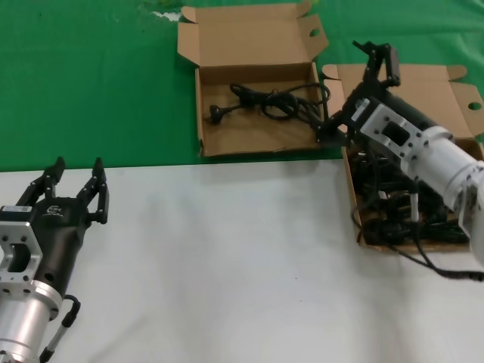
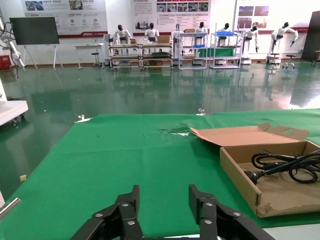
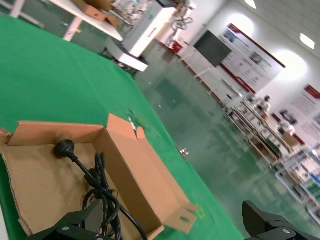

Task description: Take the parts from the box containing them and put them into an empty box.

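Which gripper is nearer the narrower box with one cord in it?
Right. The right gripper hangs by the narrower box; the left gripper sits far off over the white table.

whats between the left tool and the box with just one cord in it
Nothing stands there. In the head view, the open left tool is apart from the narrower box, with only bare white tabletop and green mat between. The left wrist view shows the same.

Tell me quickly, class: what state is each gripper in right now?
Left gripper: open, empty, over the white table.
Right gripper: open, holding nothing, above the box of cords.
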Action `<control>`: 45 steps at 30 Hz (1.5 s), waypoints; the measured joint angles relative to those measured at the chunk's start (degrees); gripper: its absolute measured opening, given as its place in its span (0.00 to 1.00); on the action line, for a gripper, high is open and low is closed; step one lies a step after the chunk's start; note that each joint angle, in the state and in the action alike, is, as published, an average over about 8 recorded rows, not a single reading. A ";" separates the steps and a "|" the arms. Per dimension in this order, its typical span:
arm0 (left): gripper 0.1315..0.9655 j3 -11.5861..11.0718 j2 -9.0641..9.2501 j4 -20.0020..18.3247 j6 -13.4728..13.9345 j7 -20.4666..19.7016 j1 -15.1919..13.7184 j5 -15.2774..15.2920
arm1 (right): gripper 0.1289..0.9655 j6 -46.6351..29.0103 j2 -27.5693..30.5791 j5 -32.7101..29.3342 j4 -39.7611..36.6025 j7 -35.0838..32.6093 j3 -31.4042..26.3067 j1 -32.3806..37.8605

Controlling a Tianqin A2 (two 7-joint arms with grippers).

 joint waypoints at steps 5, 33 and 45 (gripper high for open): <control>0.35 0.00 0.00 0.00 0.00 0.00 0.00 0.01 | 1.00 2.00 0.19 0.86 2.92 3.13 1.01 -3.41; 0.92 0.00 0.00 0.00 0.00 0.02 0.00 0.00 | 1.00 13.24 1.26 5.71 19.26 20.71 6.66 -22.55; 1.00 0.00 0.00 0.00 0.00 0.01 0.00 -0.01 | 1.00 18.05 1.73 7.78 26.27 28.23 9.10 -30.81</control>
